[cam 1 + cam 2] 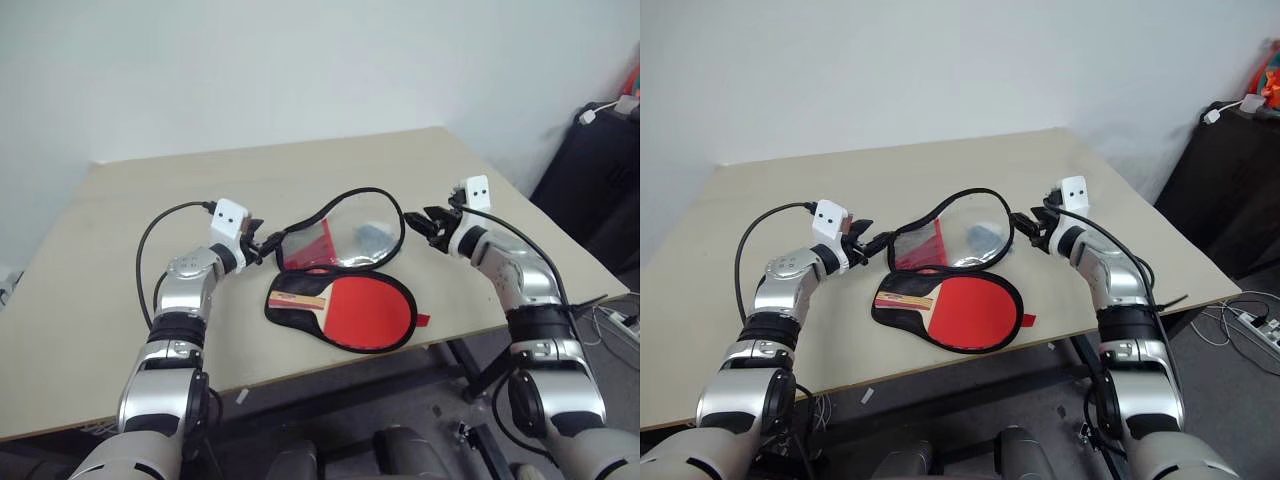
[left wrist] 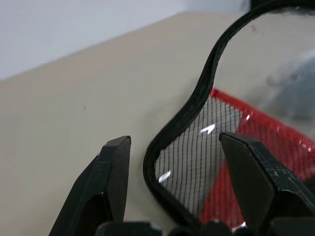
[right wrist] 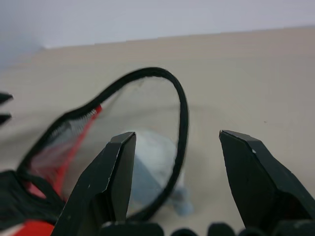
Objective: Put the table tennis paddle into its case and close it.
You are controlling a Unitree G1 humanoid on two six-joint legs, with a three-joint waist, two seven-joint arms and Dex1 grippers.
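A beige bench point(image 1: 120, 230) is carrying the case point(image 1: 345, 228), lying open with its black half flat and the red-faced table tennis paddle point(image 1: 365, 305) resting in it, handle toward the robot's left. The clear flap is standing raised behind the paddle, its long axis running left to right between the arms. The left tool point(image 1: 262, 243) is gaping open with the flap's narrow-end rim between its fingers, while the right tool point(image 1: 420, 222) is hanging open just beside the round end.
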